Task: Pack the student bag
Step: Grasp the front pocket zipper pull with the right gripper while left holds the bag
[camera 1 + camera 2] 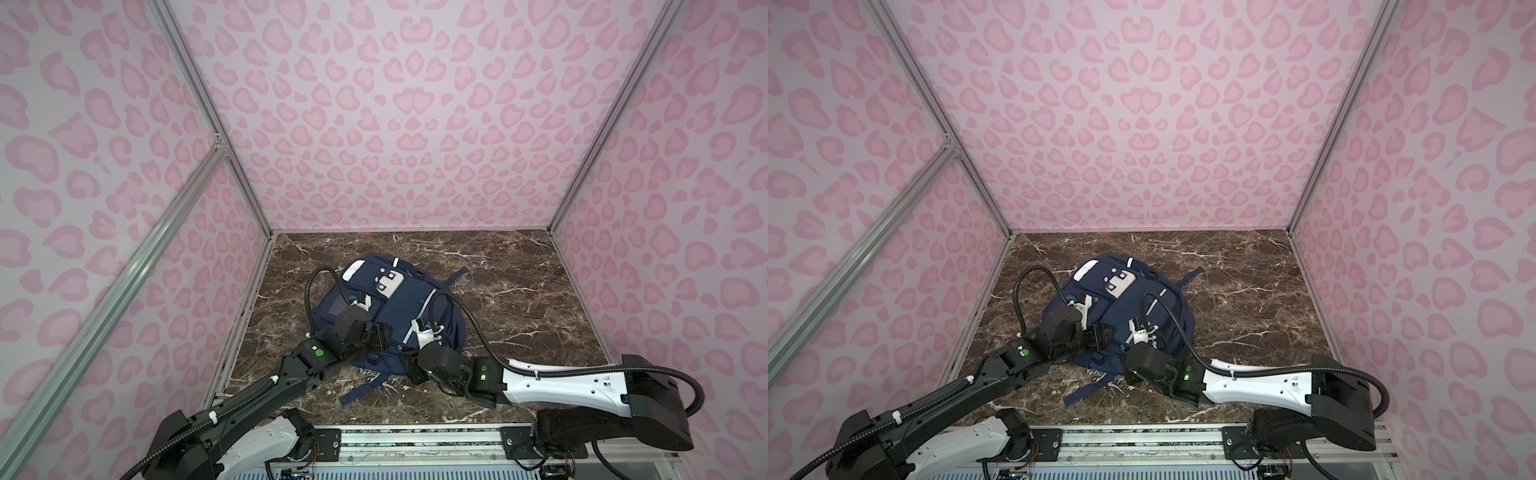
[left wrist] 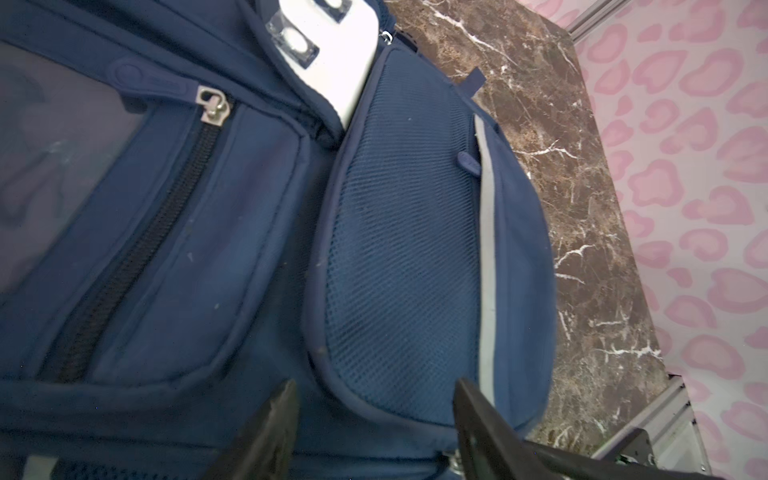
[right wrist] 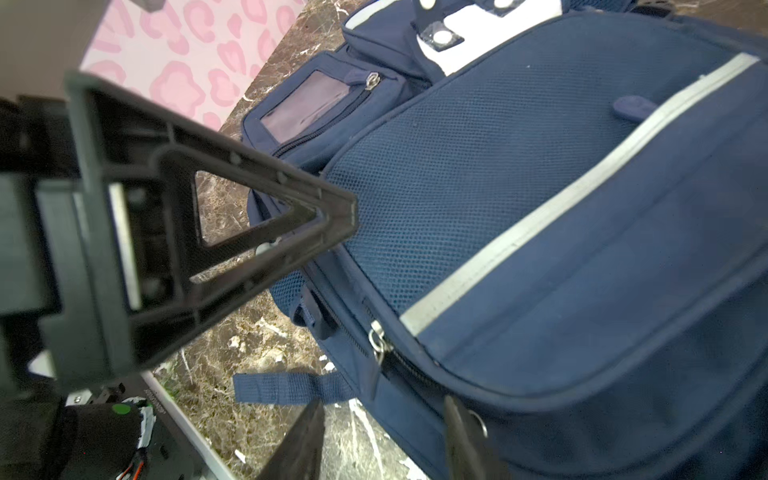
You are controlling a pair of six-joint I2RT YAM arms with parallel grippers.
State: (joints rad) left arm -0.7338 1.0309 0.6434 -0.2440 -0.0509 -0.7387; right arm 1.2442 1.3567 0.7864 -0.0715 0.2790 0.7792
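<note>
The student bag (image 1: 405, 299) (image 1: 1121, 303), a navy backpack with a white flap (image 1: 388, 284), lies flat on the marble table in both top views. My left gripper (image 1: 384, 336) (image 1: 1102, 336) hangs open just above the bag's near-left part. In the left wrist view the left gripper (image 2: 376, 386) has the lower rim of the mesh pocket (image 2: 407, 249) between its fingers. My right gripper (image 1: 413, 370) (image 1: 1129, 374) (image 3: 384, 405) stands open at the bag's near edge. One of its fingers is over the marble and the other sits by a zipper ring (image 3: 378, 336).
A loose navy strap (image 1: 361, 390) (image 3: 286, 386) trails from the bag toward the table's front edge. Pink patterned walls close in the left, back and right sides. Bare marble (image 1: 519, 291) lies to the right of the bag. An aluminium rail (image 1: 415, 440) runs along the front.
</note>
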